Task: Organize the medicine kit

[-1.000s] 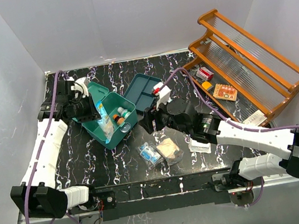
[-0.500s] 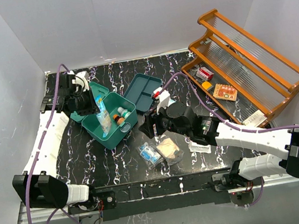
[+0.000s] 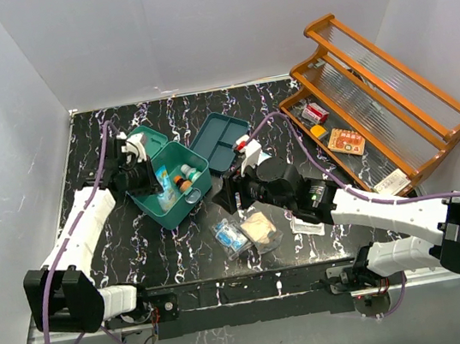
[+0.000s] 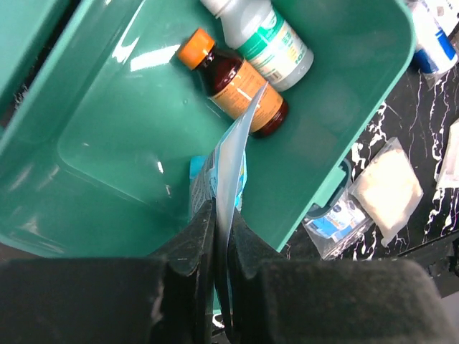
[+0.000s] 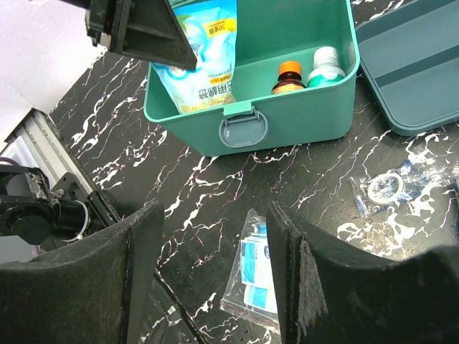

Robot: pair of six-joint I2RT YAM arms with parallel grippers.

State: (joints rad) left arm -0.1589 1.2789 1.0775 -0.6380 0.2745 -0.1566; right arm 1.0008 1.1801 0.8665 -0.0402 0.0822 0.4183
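Pinching a pouch [image 5: 204, 54], the left gripper [image 4: 221, 212] hangs over the diagonal medicine kit [image 5: 308, 118] (latch [image 5: 242, 129] facing the open, empty right gripper [image 5: 211, 233]).

Fixed overhead view, two close wrist views, all sharing medicine kit [image 5: 308, 118]

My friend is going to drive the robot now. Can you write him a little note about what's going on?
Left gripper: fingers shut on a blue pouch, its lower end inside the open medicine kit.
Right gripper: open, empty, above the table in front of the kit.
Done: brown bottle and white bottle lie in the kit.
Left: release the pouch, then probably pack the loose packets.
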